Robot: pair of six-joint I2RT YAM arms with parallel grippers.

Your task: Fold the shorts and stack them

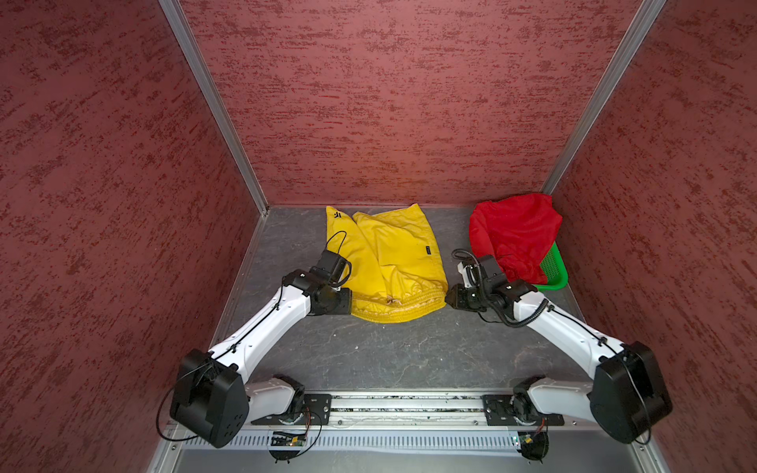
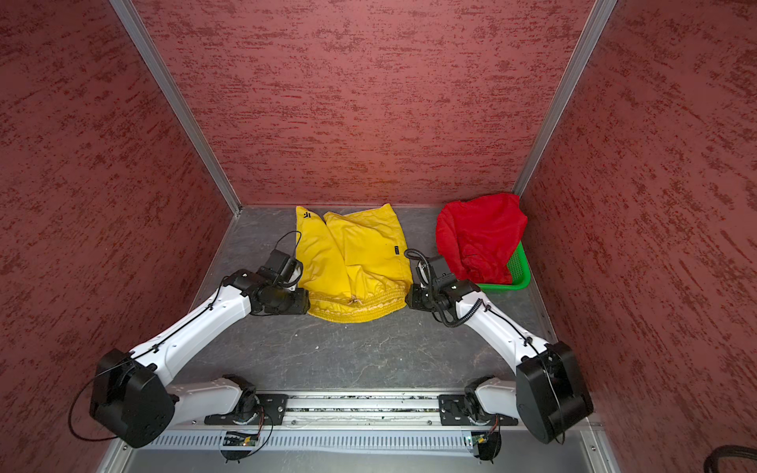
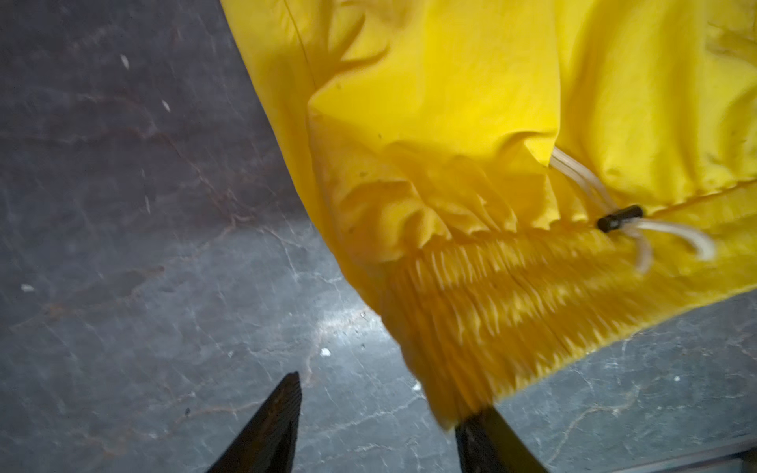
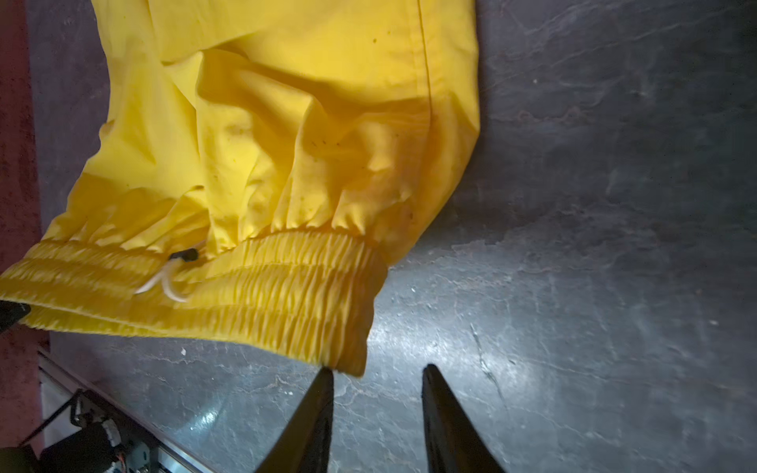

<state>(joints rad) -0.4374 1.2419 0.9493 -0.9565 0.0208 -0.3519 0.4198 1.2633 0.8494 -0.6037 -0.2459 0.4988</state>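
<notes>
While both arms sit at the near edge of the yellow shorts (image 1: 385, 262), you have neither one gripping anything. Your left gripper (image 3: 381, 399) has its jaws wide apart over bare tabletop (image 1: 389, 352), and the corner of the gathered elastic waistband (image 3: 512, 311) drapes over the tip of one finger, with no cloth pinched between the two. Your right gripper (image 4: 379, 368) is parted less widely. One fingertip is just at the opposite waistband corner, and only table shows between its jaws.

Both top views show the yellow shorts in the middle of the table, waistband towards the robot and still dropping to the top, and both legs pointing at the back wall. The black drawstring toggle (image 3: 618, 217) lies on the upper face, at the seam above the waistband. The red shorts (image 1: 514, 237) are heaped over the green basket (image 1: 555, 272) in the far right corner, well apart from the yellow pair and not yet folded.

As I read it, you are at the spreading step, with the first fold of the yellow pair to come and most of the task ahead. Some wrinkles bunch above the elastic, so the fold may come out uneven. For the next move, close each gripper on its own waistband corner, catching both layers. Then lift both corners evenly so the cloth does not skew.
</notes>
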